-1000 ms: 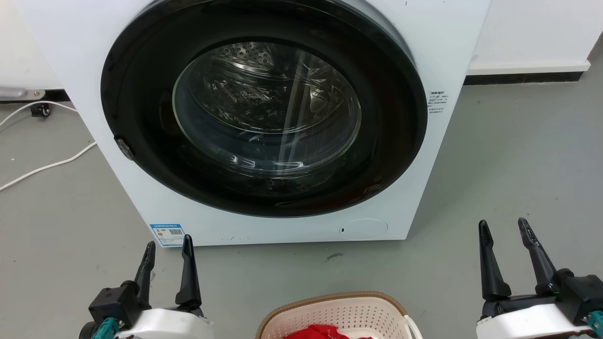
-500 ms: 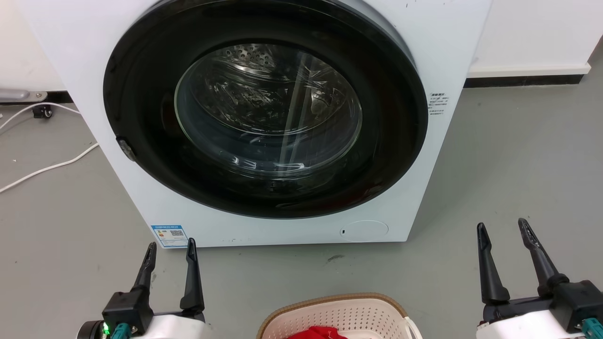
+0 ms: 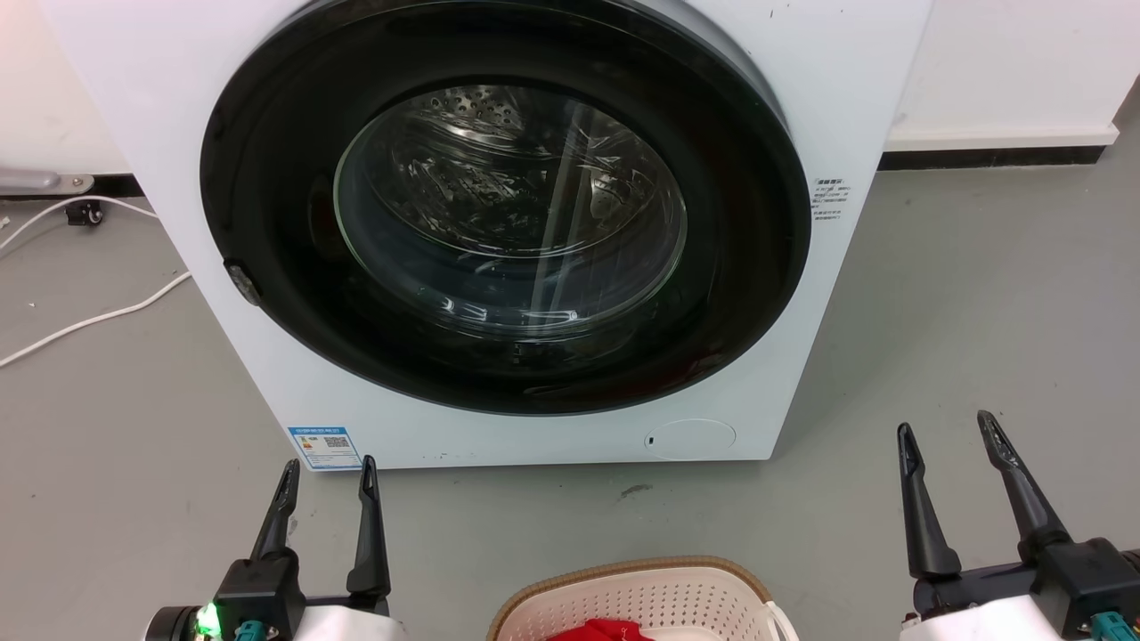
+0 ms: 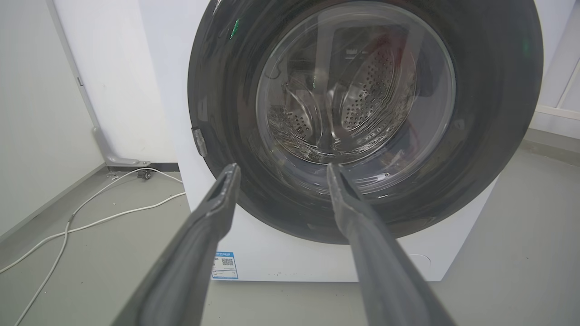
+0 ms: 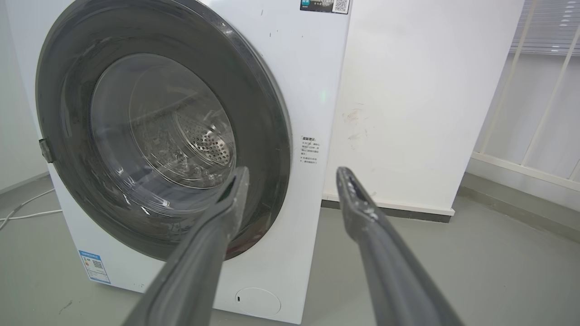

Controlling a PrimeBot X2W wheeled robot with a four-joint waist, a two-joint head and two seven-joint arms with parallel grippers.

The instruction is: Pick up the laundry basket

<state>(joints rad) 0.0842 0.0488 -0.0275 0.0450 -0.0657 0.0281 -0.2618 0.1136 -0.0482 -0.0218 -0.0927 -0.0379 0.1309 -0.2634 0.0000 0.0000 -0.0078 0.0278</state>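
Two claws hang empty over the grey floor (image 3: 980,294), fingers well parted: the left claw (image 3: 327,465) at lower left, the right claw (image 3: 946,425) at lower right. Between them, touching neither, the laundry basket (image 3: 659,598) sits on the floor before the washing machine (image 3: 846,89).

This looks like a bare test room set up for laundry work, not a lived-in home. A white front-loading washing machine (image 3: 508,214) stands directly on a smooth grey floor (image 3: 980,312), with a blue label sticker (image 3: 325,447) on its lower front corner. Behind it are plain white walls (image 3: 1006,62) with a dark skirting strip (image 3: 980,158). Loose white cables (image 3: 89,316) trail across the floor at the left, near a small black caster (image 3: 86,214). A laundry basket (image 3: 641,596) holding red cloth (image 3: 601,630) sits on the floor before the machine.
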